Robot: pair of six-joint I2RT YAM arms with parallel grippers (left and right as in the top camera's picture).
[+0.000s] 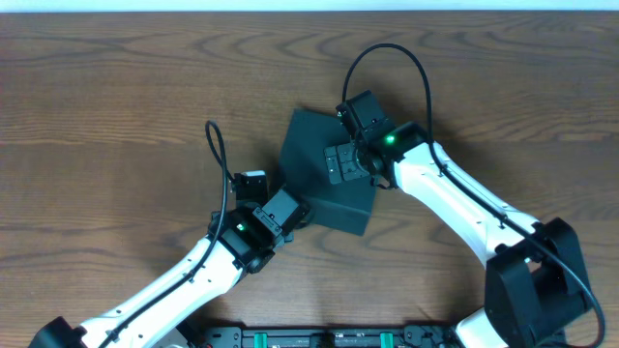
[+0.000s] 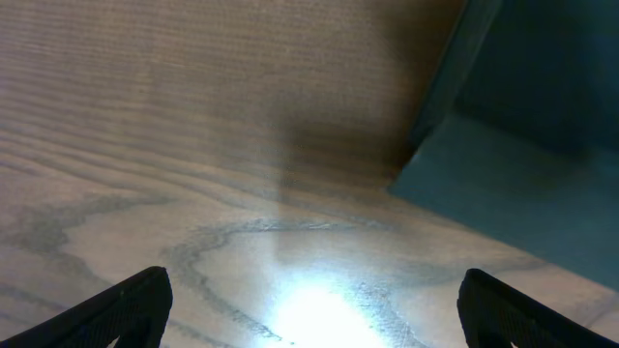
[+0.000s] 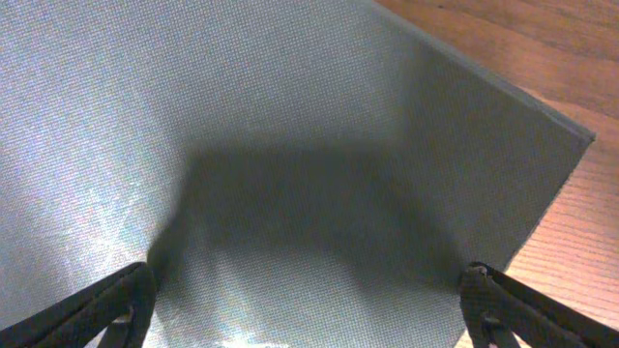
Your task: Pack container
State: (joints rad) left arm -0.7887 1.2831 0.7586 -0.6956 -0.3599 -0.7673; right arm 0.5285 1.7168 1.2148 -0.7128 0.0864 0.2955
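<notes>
The container (image 1: 324,179) is a dark square box lying at an angle in the middle of the table with its lid flat on top. My right gripper (image 1: 344,162) hovers open just over the lid; in the right wrist view the lid (image 3: 290,126) fills the frame between the spread fingers (image 3: 309,309). My left gripper (image 1: 295,211) is open and empty at the box's lower left side. In the left wrist view its fingers (image 2: 314,314) straddle bare wood, with the box's corner (image 2: 522,145) ahead to the right. No snack items show.
The wooden table (image 1: 116,106) stretches all around the box. Black cables loop above both arms. The arms' base rail (image 1: 319,338) runs along the front edge.
</notes>
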